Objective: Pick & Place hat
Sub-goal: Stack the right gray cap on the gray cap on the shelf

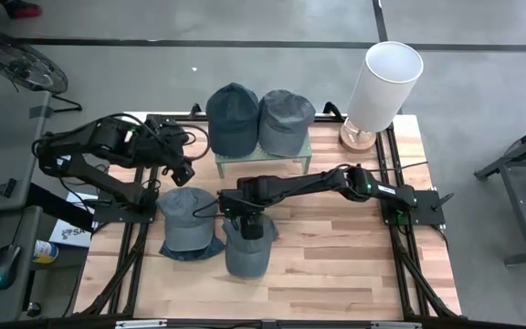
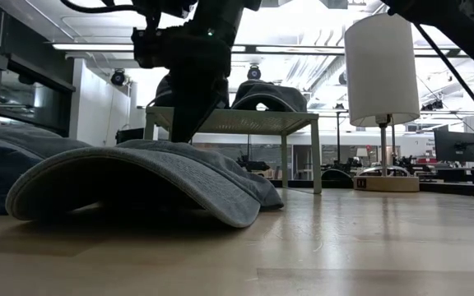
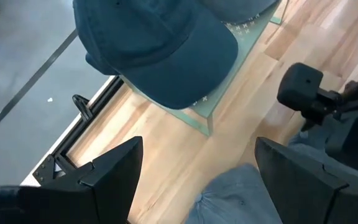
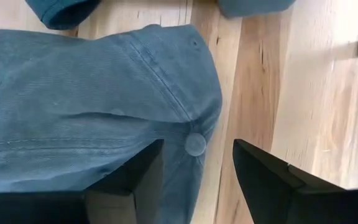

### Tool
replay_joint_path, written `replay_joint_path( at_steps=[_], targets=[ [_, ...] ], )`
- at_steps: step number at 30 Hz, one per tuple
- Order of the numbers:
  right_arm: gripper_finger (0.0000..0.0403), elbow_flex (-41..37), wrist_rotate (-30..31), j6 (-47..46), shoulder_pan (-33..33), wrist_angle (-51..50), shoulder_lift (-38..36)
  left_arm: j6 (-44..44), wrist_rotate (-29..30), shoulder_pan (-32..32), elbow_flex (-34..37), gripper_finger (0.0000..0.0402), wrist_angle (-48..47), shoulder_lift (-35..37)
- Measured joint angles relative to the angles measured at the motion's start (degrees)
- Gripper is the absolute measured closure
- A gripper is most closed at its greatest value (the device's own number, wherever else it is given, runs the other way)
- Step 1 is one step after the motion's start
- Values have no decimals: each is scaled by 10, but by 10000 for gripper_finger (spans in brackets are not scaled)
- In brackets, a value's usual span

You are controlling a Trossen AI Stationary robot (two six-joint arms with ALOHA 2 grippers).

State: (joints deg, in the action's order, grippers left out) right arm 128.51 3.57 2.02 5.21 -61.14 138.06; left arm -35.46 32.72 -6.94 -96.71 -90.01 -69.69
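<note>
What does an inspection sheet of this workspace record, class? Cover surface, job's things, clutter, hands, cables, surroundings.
Surface: pale wooden plank table.
Job's things: two blue-grey denim caps and a dark blue one on table; dark blue cap and grey cap on small green stand.
Clutter: white cylindrical lamp.
Hands: left hand open, beside stand; right hand open over front table cap.
Cables: black cables along left arm.
Surroundings: grey floor.

The wooden table (image 1: 336, 256) carries three caps (image 1: 188, 219), a green stand (image 1: 263, 157) and a lamp (image 1: 382, 87).
</note>
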Motion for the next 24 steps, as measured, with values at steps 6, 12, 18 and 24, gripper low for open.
replay_joint_path(
  at_steps=[6, 12, 18, 24],
  targets=[
    [219, 0, -3, 8, 0, 3, 2, -8, 10, 0, 9, 97, 0, 0],
    [220, 0, -4, 10, -2, 4, 23, -8, 15, 0, 9, 97, 0, 0],
    [220, 0, -12, 9, -7, -7, 32, -7, 22, 1, 9, 97, 0, 2],
    [220, 0, -21, 14, -11, 5, 45, -6, 25, 2, 9, 97, 0, 2]
  ],
)
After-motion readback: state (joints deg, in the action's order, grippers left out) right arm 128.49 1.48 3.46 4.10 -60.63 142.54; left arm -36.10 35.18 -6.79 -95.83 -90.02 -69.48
